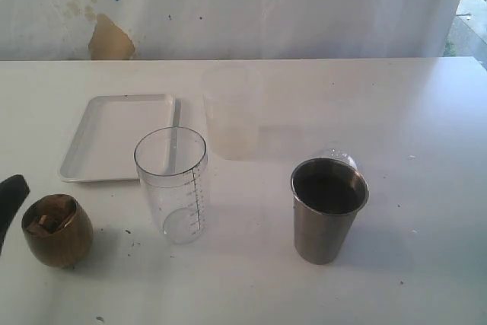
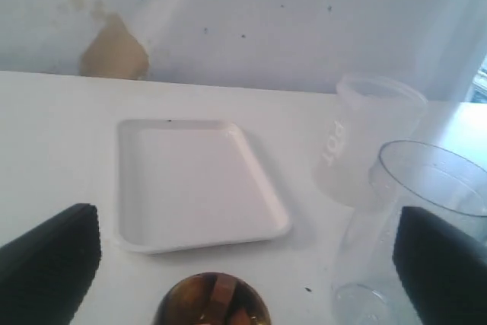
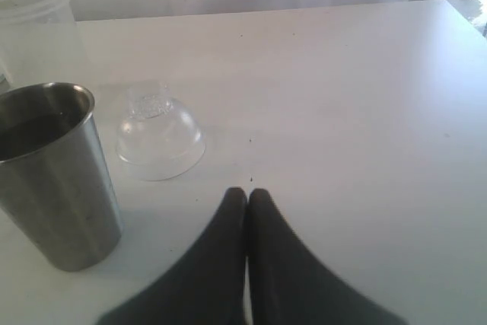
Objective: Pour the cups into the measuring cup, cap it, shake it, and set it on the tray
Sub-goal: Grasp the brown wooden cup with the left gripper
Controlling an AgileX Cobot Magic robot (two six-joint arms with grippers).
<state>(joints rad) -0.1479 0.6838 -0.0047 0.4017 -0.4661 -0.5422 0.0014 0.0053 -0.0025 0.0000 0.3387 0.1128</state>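
Left gripper (image 2: 245,264), wide open and empty, is poised at the brown cup (image 1: 57,230); an off-centre squeeze could topple it and spill its contents. Right gripper (image 3: 247,197) rests closed, empty.

Washed-out daylight, glare blown out at two o'clock in the exterior view; the steel tumbler (image 1: 327,215) casts a soft shadow toward four o'clock.
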